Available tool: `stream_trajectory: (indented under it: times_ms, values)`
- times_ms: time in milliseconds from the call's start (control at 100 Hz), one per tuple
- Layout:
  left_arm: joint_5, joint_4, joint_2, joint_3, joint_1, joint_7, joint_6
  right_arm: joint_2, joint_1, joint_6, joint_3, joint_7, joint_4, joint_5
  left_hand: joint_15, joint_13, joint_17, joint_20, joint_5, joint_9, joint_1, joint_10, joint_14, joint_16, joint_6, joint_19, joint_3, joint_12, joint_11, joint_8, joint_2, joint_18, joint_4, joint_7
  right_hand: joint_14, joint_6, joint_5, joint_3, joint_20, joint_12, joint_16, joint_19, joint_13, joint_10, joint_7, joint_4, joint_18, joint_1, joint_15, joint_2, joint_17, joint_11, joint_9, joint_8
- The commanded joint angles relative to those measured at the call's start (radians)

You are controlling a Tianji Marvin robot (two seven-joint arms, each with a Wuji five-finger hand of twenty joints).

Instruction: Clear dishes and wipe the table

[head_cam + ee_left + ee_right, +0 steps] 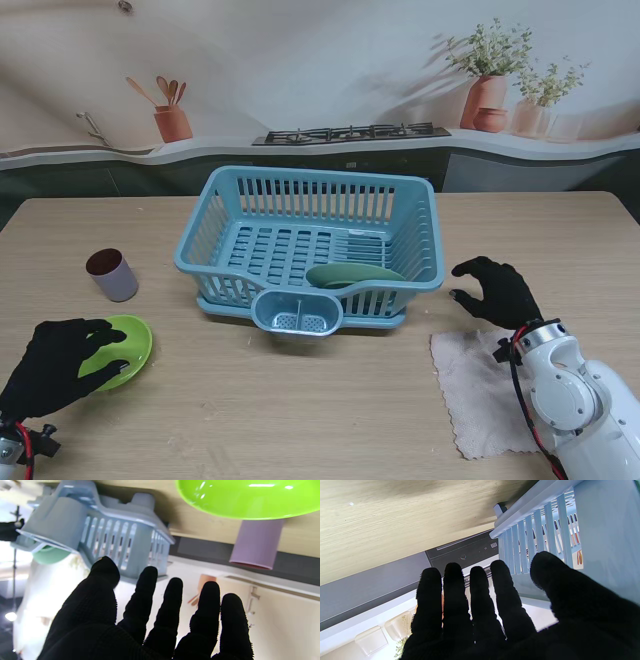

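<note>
We see the light blue dish rack [312, 250] at the centre of the wooden table [300, 410], with a cutlery cup on its near wall at six o'clock. Inside the rack, leaning toward its five o'clock corner, lies a dark green plate [352, 274].

At eight o'clock from the rack sits the lime green plate [128, 345] on the table top. Our left hand [55, 365] is over its near-left edge, black-gloved fingers [100, 330] spread across the rim. In the left wrist view the plate [247, 498] shows apart from the fingers [172, 597], which are extended with gaps between them, so the hand is released and grasps nothing; whether it touches the plate we cannot tell.

At nine o'clock from the rack, just beyond the lime plate, stands a mauve cup [112, 275] with a dark inside, upright and apart from the plate.

At four o'clock from the rack our right hand [497, 290] hovers with fingers curled loosely and apart, empty. The right wrist view shows its fingers [480, 592] straight, side by side, with the rack's slatted wall [540, 530] just beside the thumb. A beige cloth [480, 385] lies flat at five o'clock, nearer to us than that hand, partly under the white forearm.
</note>
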Motion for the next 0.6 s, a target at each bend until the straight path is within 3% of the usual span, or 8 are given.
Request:
stream_trajectory:
  times_ms: [0, 140, 340, 590]
  values:
    - [-0.004, -0.004, 0.007, -0.003, 0.011, -0.026, 0.014, 0.001, 0.001, -0.008, 0.0, 0.011, 0.005, -0.005, -0.025, -0.044, -0.029, -0.032, -0.027, -0.04, -0.018, -0.006, -0.021, -0.016, 0.019, -0.045, 0.034, -0.018, -0.015, -0.011, -0.015, -0.032, -0.027, -0.032, -0.02, 0.011, -0.017, 0.017, -0.007, -0.008, -0.01, -0.011, -0.022, -0.004, -0.008, 0.007, -0.029, -0.021, -0.015, -0.018, -0.012, -0.015, -0.022, 0.009]
    - [0.021, 0.014, 0.014, 0.011, -0.003, -0.02, 0.061, 0.001, 0.005, -0.008, -0.002, 0.01, 0.011, -0.007, -0.074, -0.069, -0.039, -0.056, -0.028, -0.063, -0.033, 0.004, -0.023, -0.046, 0.041, -0.079, 0.039, -0.022, -0.021, -0.022, -0.027, -0.041, -0.029, -0.071, -0.02, 0.01, -0.015, 0.017, -0.007, -0.008, -0.011, -0.013, -0.024, -0.004, -0.012, 0.007, -0.028, -0.018, -0.016, -0.018, -0.014, -0.016, -0.021, 0.01]
    - [0.026, 0.038, 0.02, 0.029, -0.018, -0.033, 0.128, 0.002, 0.009, -0.009, -0.004, 0.01, 0.019, -0.012, -0.155, -0.143, -0.071, -0.126, -0.042, -0.121, -0.084, 0.002, -0.052, -0.113, 0.054, -0.192, 0.054, -0.039, -0.05, -0.042, -0.038, -0.097, -0.037, -0.153, -0.02, 0.01, -0.011, 0.017, -0.006, -0.008, -0.011, -0.013, -0.023, -0.005, -0.015, 0.007, -0.026, -0.014, -0.016, -0.02, -0.014, -0.017, -0.018, 0.012]
    - [0.009, 0.062, 0.027, 0.068, -0.047, -0.079, 0.226, 0.003, 0.015, 0.001, -0.016, 0.015, 0.026, -0.012, -0.201, -0.207, -0.107, -0.157, -0.082, -0.18, -0.125, 0.002, -0.074, -0.138, 0.076, -0.247, 0.04, -0.049, -0.07, -0.052, -0.036, -0.137, -0.042, -0.183, -0.02, 0.009, -0.009, 0.017, -0.004, -0.008, -0.012, -0.015, -0.023, -0.005, -0.02, 0.008, -0.023, -0.01, -0.018, -0.023, -0.015, -0.018, -0.017, 0.015]
